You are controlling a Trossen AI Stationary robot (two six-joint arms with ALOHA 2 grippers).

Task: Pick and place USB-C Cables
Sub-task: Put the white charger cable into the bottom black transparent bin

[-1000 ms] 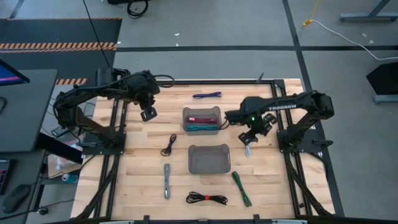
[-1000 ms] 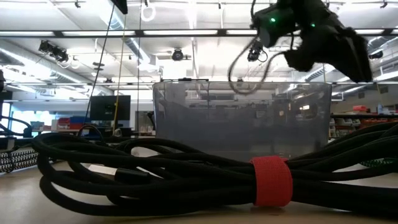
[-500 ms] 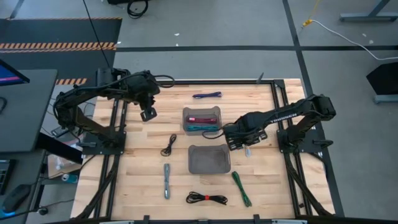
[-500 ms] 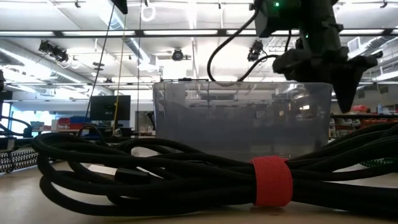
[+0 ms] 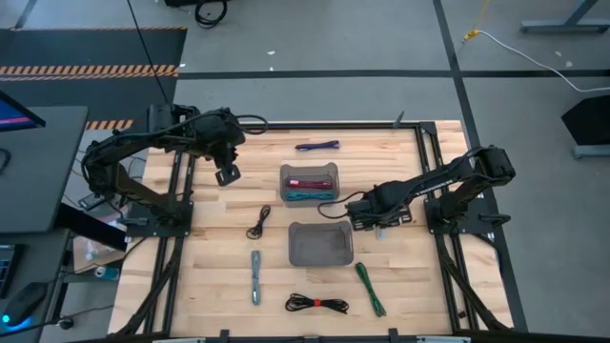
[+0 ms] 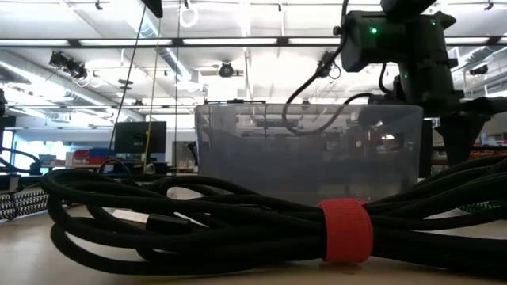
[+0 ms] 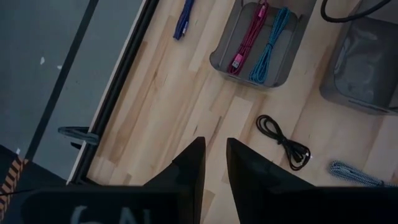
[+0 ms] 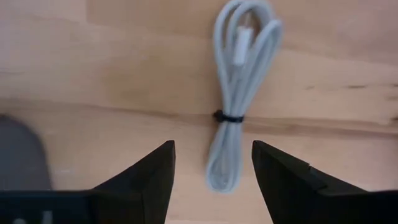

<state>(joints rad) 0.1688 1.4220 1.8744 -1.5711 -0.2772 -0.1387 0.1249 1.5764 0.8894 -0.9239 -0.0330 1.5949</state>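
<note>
The left pincer [image 5: 227, 175] hangs over the left part of the table [image 5: 219, 276], out of the way, apparently waiting; its fingers [image 7: 193, 168] stand a narrow gap apart with nothing between them

Below it a black cable [image 5: 258, 223] lies loose on the wood, and nearer the front edge a grey braided cable [image 5: 255, 276]. At the front middle sits the black cable with a red strap [image 5: 317, 304]. A purple cable [image 5: 317, 146] lies near the far edge

Two translucent grey bins stand in the middle. The far bin [image 5: 309, 170] already holds a maroon cable [image 5: 309, 182] and a teal cable [image 5: 307, 195], side by side, so it looks like the collecting place. The near bin [image 5: 320, 244] shows nothing inside from above

Right of the near bin, the right pincer [image 5: 378, 225] is lowered close to the table, jaws spread wide and empty. The wrist view shows why: the white cable [image 8: 239, 93], tied at its middle, lies flat directly ahead, lined up with the gap between the fingers [image 8: 149, 180], ready to be straddled

A green cable [image 5: 370, 289] lies toward the front right

Count: eight cables, two binned, six on the table; two bins; two arms
</note>
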